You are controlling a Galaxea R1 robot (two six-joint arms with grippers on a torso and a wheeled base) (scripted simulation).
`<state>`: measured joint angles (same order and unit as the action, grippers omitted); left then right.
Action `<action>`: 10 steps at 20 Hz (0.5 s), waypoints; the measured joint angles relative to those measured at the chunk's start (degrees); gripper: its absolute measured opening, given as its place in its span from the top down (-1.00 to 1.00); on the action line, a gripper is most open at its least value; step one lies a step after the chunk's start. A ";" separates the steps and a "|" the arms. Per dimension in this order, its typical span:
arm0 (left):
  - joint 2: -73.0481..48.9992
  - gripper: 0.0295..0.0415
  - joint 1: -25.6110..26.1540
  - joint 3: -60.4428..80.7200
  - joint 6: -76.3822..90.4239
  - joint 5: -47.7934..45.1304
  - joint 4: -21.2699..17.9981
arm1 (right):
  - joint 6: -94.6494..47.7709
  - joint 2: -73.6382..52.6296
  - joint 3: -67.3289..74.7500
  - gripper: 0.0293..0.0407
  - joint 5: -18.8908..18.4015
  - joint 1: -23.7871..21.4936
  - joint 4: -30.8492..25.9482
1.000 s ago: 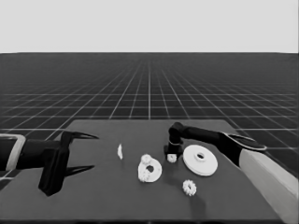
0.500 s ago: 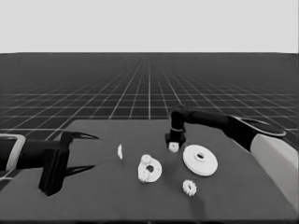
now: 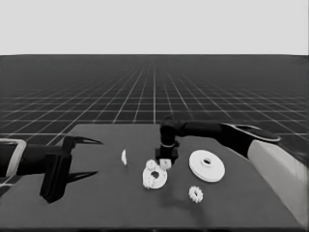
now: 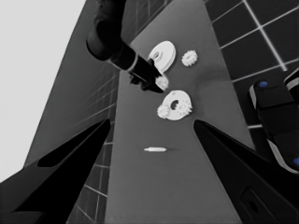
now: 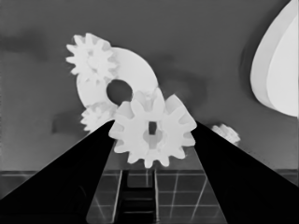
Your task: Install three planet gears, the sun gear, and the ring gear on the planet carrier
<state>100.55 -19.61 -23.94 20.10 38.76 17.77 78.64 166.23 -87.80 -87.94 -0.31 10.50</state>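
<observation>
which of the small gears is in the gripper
The gear between the right gripper fingers, held above the smaller round part. Two gears sit on that part; a fourth lies loose on the table.

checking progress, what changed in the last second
The right gripper, shut on a small gear, carried it leftward from beside the larger round part to just over the smaller round part, which already bears two gears. The left gripper, thin white piece and loose gear stayed put.
</observation>
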 joint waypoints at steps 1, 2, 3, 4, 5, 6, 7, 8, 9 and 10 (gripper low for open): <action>0.00 -0.49 0.00 0.00 0.00 0.00 0.00 | 0.10 0.04 0.04 0.66 -0.02 0.00 0.01; 0.00 -0.49 0.00 0.00 0.00 0.00 0.00 | 0.16 0.07 0.06 0.66 -0.03 0.00 0.01; 0.00 -0.49 0.00 0.00 0.00 0.00 0.00 | -0.90 0.53 -1.62 0.66 0.91 3.47 3.66; 0.00 -0.49 0.00 0.00 0.00 0.00 0.00 | -1.75 0.90 -3.04 0.66 1.64 5.95 5.76; 0.00 -0.49 0.00 0.00 0.00 0.00 0.00 | -2.34 1.19 -4.07 0.66 2.15 7.30 6.93; 0.00 -0.49 0.00 0.00 0.00 0.00 0.00 | -2.72 1.37 -4.73 0.66 2.48 8.04 7.60; 0.00 -0.49 0.00 0.00 0.00 0.00 0.00 | -2.94 1.51 -5.11 0.66 2.69 8.35 7.98; 0.00 -0.49 0.00 0.00 0.00 0.00 0.00 | -3.07 1.57 -5.34 0.66 2.81 8.60 8.21; 0.00 -0.49 0.00 0.00 0.00 0.00 0.00 | -3.15 1.61 -5.48 0.66 2.88 8.75 8.35; 0.00 -0.49 0.00 0.00 0.00 0.00 0.00 | -3.19 1.62 -5.57 0.66 2.92 8.84 8.43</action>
<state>100.55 -19.61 -23.94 20.10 38.76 17.77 75.45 167.86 -93.37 -85.02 8.53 18.92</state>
